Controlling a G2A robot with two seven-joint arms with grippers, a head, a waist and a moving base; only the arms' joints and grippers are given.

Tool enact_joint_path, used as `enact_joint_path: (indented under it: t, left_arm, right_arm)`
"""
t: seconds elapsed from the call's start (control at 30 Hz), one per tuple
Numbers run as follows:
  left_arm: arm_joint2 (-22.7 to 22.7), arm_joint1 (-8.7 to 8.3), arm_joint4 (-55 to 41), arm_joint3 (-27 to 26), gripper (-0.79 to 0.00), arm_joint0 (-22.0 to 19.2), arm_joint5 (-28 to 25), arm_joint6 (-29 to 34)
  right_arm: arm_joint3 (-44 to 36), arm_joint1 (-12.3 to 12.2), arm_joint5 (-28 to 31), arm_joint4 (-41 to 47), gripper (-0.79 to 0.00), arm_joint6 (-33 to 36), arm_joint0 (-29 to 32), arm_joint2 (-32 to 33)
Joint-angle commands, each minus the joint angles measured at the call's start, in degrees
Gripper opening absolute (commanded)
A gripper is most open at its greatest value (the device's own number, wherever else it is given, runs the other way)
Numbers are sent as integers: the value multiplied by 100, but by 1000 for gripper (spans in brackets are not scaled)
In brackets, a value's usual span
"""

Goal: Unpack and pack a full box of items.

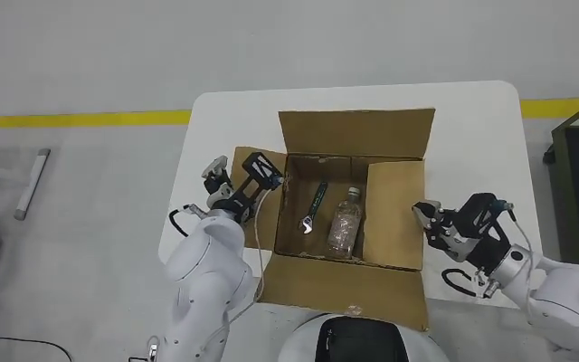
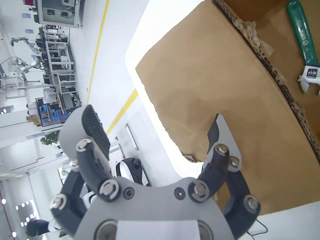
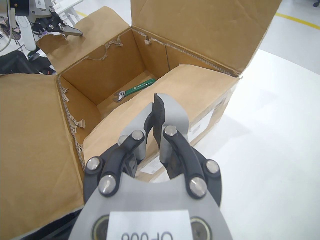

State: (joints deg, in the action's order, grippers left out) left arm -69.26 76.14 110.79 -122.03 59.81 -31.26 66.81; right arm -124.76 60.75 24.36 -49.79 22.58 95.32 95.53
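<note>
An open cardboard box (image 1: 395, 136) stands on the white table (image 1: 470, 136) with all its flaps spread but the right one, which is folded in over the opening. Inside lie a green-handled wrench (image 1: 313, 208) (image 2: 303, 46) (image 3: 136, 88) and a clear plastic bottle (image 1: 344, 226). My left gripper (image 1: 260, 172) (image 2: 155, 131) is open at the box's left flap (image 2: 212, 81). The flap's torn outer edge sits between its fingers, and the same gripper (image 3: 71, 31) also shows in the right wrist view. My right gripper (image 1: 423, 217) (image 3: 156, 106) is shut, just above the fold of the right flap (image 3: 120, 123). Nothing is visible between its pads.
Bare table lies to the right of the box (image 3: 275, 126) and behind it. The table's left edge runs close beside the left flap (image 2: 150, 38). A dark cabinet (image 1: 568, 154) stands off the table's right side.
</note>
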Motion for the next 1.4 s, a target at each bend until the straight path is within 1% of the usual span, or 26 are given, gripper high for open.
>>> enact_joint_path:
  t: [0.0, 0.13, 0.23, 0.3, 0.43, 0.5, 0.53, 0.63, 0.73, 0.77, 0.9, 1.0, 1.07, 1.37]
  left_arm:
    - [-1, 15, -139, -90, 0, -7, 62, 12]
    - [10, 47, -384, -365, 0, -101, 156, 80]
    - [44, 88, -752, -608, 0, -180, 385, 62]
    - [124, 103, -846, -733, 0, -274, 352, 108]
    - [368, 194, -1767, -906, 0, -351, 865, 51]
    - [591, 241, -2217, -943, 0, -419, 1029, 89]
    - [696, 270, -2486, -925, 0, -441, 1198, 61]
    - [1105, 357, -3162, -732, 0, -499, 1608, -173]
    - [1647, 467, -3851, -390, 0, -432, 2155, -627]
    - [1821, 498, -3971, -240, 0, -438, 2235, -706]
    - [2211, 618, -4515, 304, 0, -470, 2712, -1033]
    - [2256, 686, -5010, 587, 0, -466, 3081, -1125]
    - [2197, 724, -5394, 715, 0, -442, 3364, -1194]
    - [2187, 730, -5478, 722, 0, -436, 3396, -1213]
  right_arm:
    - [-81, 2, -135, 126, -785, -9, 10, 121]
    - [-219, 6, -327, 353, -785, -72, 114, 404]
    - [-250, 16, -494, 569, -785, -186, 252, 689]
    - [-243, 20, -563, 659, -785, -229, 367, 894]
    - [-162, 33, -626, 795, -785, -343, 614, 1296]
    - [-98, 39, -628, 822, -785, -382, 744, 1472]
    - [-69, 44, -627, 846, -785, -404, 805, 1537]
    - [16, 59, -654, 887, -785, -451, 966, 1685]
    - [41, 79, -710, 927, -785, -504, 1122, 1779]
    - [40, 84, -702, 927, -785, -519, 1169, 1806]
    - [41, 103, -657, 885, -785, -581, 1342, 1895]
    - [66, 115, -633, 831, -785, -619, 1411, 1930]
    - [63, 120, -611, 778, -785, -630, 1433, 1921]
    - [79, 135, -450, 523, -785, -564, 1385, 1541]
